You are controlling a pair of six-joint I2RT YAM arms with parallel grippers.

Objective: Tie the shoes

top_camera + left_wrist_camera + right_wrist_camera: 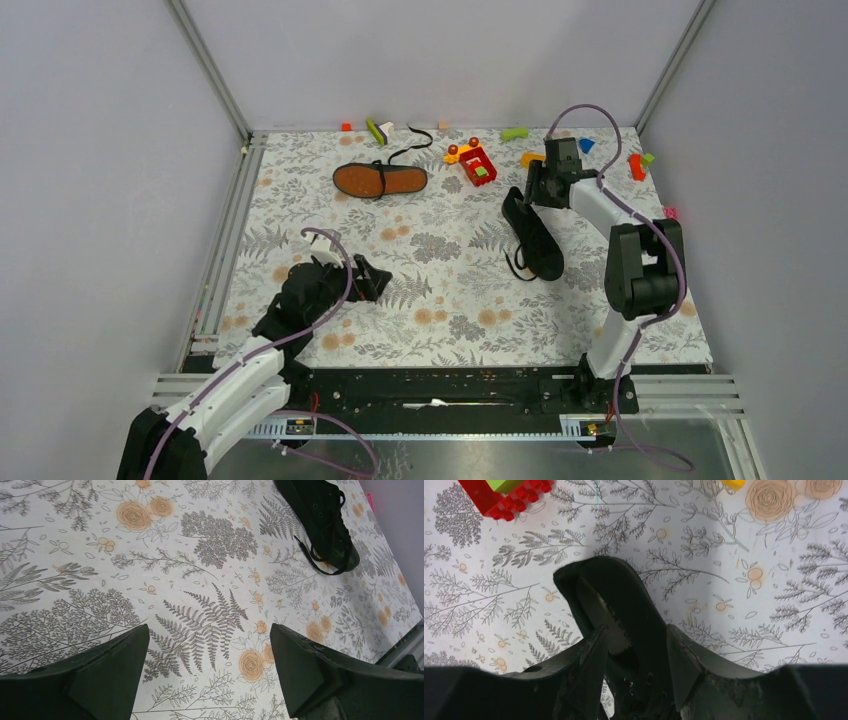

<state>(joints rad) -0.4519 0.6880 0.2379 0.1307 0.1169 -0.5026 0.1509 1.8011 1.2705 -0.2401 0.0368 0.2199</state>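
One black shoe (380, 180) lies upside down at the back of the flowered mat, orange-brown sole toward the camera, its lace trailing toward the back wall. The other black shoe (537, 238) lies right of centre, loose laces at its near end. My right gripper (530, 192) is at that shoe's far end. In the right wrist view its fingers (596, 647) straddle the shoe's heel, and the gripper (634, 645) is still closing. My left gripper (375, 280) stands open and empty (210, 650) over bare mat, the shoe (320, 520) far ahead.
Small toy blocks lie along the back: a red and yellow cluster (472, 162), a green piece (514, 133), an orange-red one (636, 167). The red block (504, 495) shows just beyond the shoe at my right gripper. Grey walls and metal rails (230, 250) bound the mat.
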